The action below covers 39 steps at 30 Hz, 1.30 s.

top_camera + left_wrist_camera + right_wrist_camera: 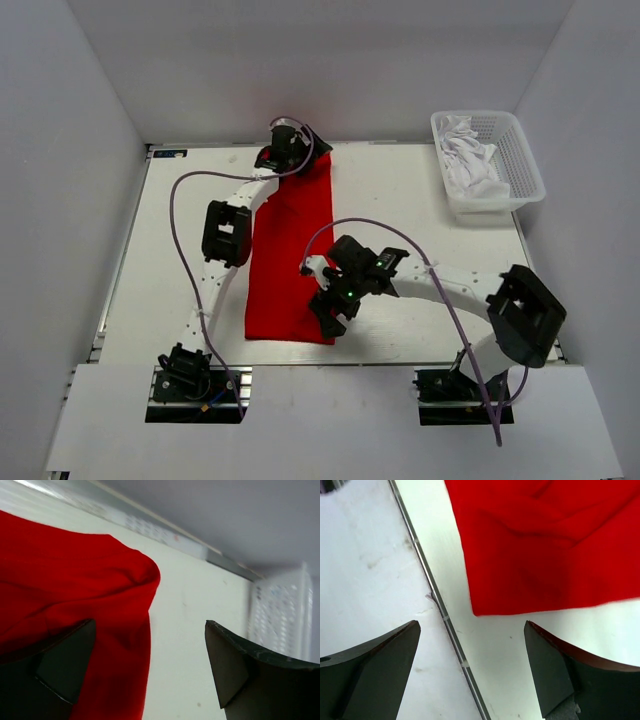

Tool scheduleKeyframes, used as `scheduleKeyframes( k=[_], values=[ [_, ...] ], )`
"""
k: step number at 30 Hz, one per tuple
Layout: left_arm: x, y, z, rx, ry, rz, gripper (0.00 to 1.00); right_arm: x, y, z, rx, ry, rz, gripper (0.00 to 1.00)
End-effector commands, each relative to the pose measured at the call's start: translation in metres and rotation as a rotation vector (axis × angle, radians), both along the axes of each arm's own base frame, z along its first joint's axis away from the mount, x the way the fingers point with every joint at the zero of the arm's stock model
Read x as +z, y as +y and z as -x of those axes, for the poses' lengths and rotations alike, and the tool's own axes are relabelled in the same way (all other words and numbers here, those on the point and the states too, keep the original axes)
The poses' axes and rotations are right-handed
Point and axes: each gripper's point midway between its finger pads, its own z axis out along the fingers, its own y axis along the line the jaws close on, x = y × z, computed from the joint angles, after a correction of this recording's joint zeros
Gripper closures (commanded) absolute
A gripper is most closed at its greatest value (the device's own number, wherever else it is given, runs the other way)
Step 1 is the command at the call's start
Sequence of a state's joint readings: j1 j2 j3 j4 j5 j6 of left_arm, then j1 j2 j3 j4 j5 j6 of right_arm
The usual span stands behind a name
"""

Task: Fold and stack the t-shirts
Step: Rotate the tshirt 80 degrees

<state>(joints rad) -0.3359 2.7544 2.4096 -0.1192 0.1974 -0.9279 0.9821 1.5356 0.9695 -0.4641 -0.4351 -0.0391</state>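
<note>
A red t-shirt (290, 250) lies folded into a long narrow strip running from the far middle of the table to the near edge. My left gripper (300, 135) is open over the strip's far end; its wrist view shows the red cloth (75, 600) under its left finger and bare table between the jaws. My right gripper (328, 312) is open over the strip's near right corner; its wrist view shows that red corner (540, 550) just beyond the jaws, with nothing held. White t-shirts (470, 160) lie bunched in a basket.
A white plastic basket (520, 160) stands at the far right of the table. A metal seam (440, 610) at the table's near edge runs between my right jaws. White walls enclose the table on three sides.
</note>
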Motion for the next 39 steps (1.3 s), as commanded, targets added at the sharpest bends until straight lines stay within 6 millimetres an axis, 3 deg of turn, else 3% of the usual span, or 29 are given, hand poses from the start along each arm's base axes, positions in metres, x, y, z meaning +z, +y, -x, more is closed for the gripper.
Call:
scheduleKeyframes(
  k=[1, 6, 10, 11, 14, 15, 17, 18, 19, 21, 22, 24, 25, 26, 27, 29, 30, 31, 32, 33, 34, 36, 39],
  values=[
    [0.024, 0.064, -0.014, 0.146, -0.025, -0.179, 0.0, 0.013, -0.003, -0.021, -0.138, -0.109, -0.006, 0.1],
    [0.058, 0.072, -0.022, 0.147, -0.078, -0.157, 0.0, 0.025, -0.009, -0.044, -0.269, -0.222, -0.031, 0.1],
    [0.126, 0.071, -0.01, 0.086, -0.202, -0.183, 0.0, 0.025, -0.017, -0.059, -0.391, -0.256, 0.014, 0.1],
    [0.167, 0.074, -0.001, 0.083, -0.252, -0.19, 0.0, 0.025, -0.017, -0.057, -0.425, -0.226, 0.026, 0.1],
    [0.211, 0.086, 0.022, 0.065, -0.306, -0.272, 0.0, 0.017, -0.013, -0.053, -0.448, -0.175, 0.023, 0.1],
    [0.257, 0.093, 0.04, 0.076, -0.365, -0.279, 0.0, 0.015, -0.012, -0.052, -0.468, -0.155, 0.019, 0.1],
    [0.269, 0.101, 0.065, 0.071, -0.351, -0.337, 0.0, 0.019, -0.004, -0.05, -0.472, -0.127, -0.01, 0.1],
    [0.266, 0.116, 0.08, 0.108, -0.291, -0.39, 0.0, 0.022, 0.001, -0.052, -0.476, -0.125, -0.015, 0.1],
    [0.273, 0.126, 0.11, 0.123, -0.257, -0.415, 0.0, 0.027, 0.005, -0.053, -0.482, -0.125, -0.029, 0.1],
    [0.255, 0.142, 0.152, 0.153, -0.138, -0.421, 0.0, 0.044, 0.019, -0.059, -0.497, -0.119, -0.067, 0.1],
    [0.238, 0.157, 0.191, 0.189, -0.068, -0.41, 0.0, 0.046, 0.021, -0.062, -0.503, -0.118, -0.061, 0.1],
    [0.209, 0.18, 0.237, 0.274, 0.041, -0.4, 0.0, 0.052, 0.034, -0.071, -0.505, -0.127, -0.082, 0.1],
    [0.148, 0.19, 0.275, 0.267, 0.175, -0.43, 0.0, 0.053, 0.037, -0.069, -0.493, -0.125, -0.076, 0.1],
    [0.137, 0.194, 0.295, 0.277, 0.192, -0.403, 0.0, 0.051, 0.043, -0.071, -0.485, -0.124, -0.073, 0.1],
    [0.12, 0.201, 0.335, 0.291, 0.233, -0.336, 0.0, 0.039, 0.044, -0.069, -0.468, -0.116, -0.037, 0.1],
    [0.104, 0.205, 0.372, 0.299, 0.276, -0.283, 0.0, 0.036, 0.055, -0.069, -0.423, -0.116, -0.029, 0.1],
    [0.089, 0.209, 0.405, 0.313, 0.326, -0.25, 0.0, 0.023, 0.059, -0.067, -0.4, -0.103, 0.011, 0.1],
    [0.082, 0.212, 0.418, 0.324, 0.343, -0.239, 0.0, 0.033, 0.065, -0.071, -0.398, -0.117, -0.009, 0.1],
    [0.064, 0.21, 0.436, 0.304, 0.395, -0.226, 0.0, 0.022, 0.062, -0.073, -0.405, -0.123, 0.038, 0.1],
    [0.061, 0.209, 0.445, 0.311, 0.416, -0.196, 0.0, 0.018, 0.06, -0.076, -0.415, -0.132, 0.062, 0.1],
    [0.059, 0.211, 0.451, 0.311, 0.417, -0.195, 0.0, 0.02, 0.062, -0.084, -0.432, -0.16, 0.078, 0.1],
    [0.054, 0.209, 0.461, 0.296, 0.44, -0.177, 0.0, 0.0, 0.054, -0.096, -0.468, -0.192, 0.167, 0.1],
    [0.042, 0.213, 0.467, 0.294, 0.502, -0.231, 0.0, -0.003, 0.061, -0.115, -0.508, -0.251, 0.212, 0.1]
  ],
)
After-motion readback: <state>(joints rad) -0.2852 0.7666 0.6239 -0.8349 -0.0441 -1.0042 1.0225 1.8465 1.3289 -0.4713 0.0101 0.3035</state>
